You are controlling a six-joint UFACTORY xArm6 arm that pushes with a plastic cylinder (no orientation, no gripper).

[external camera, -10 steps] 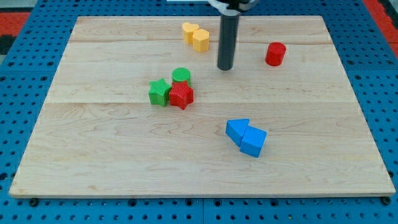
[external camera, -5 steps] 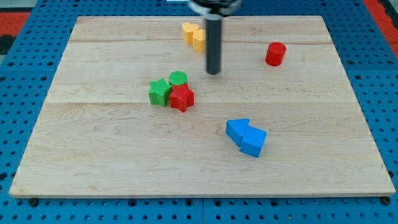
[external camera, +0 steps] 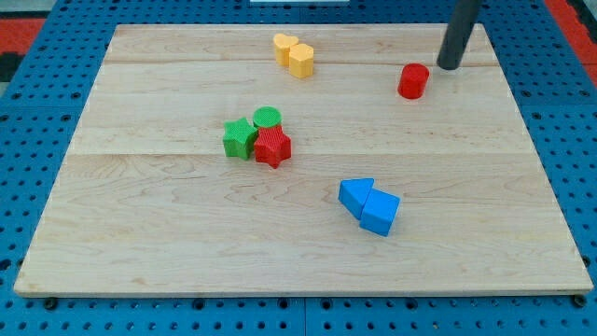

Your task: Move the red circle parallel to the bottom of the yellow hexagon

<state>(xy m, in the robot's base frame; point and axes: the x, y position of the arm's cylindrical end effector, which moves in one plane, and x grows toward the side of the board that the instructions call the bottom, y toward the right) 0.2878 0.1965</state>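
While near red circle [external camera: 413, 81], my tip [external camera: 450, 66] (upper right)

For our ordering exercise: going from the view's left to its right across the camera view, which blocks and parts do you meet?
Green star → red star → yellow hexagon → blue blocks → red circle → my tip, just right of the red circle.

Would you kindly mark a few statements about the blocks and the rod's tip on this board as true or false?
1. My tip sits to the upper right of the red circle. True.
2. The red star touches the yellow hexagon. False: it sits beside the green star and green circle, well below the hexagon.
3. The two blue blocks lie together toward the view's lower right. True.
4. The red circle is directly below the yellow hexagon. False: it is far to the hexagon's right.
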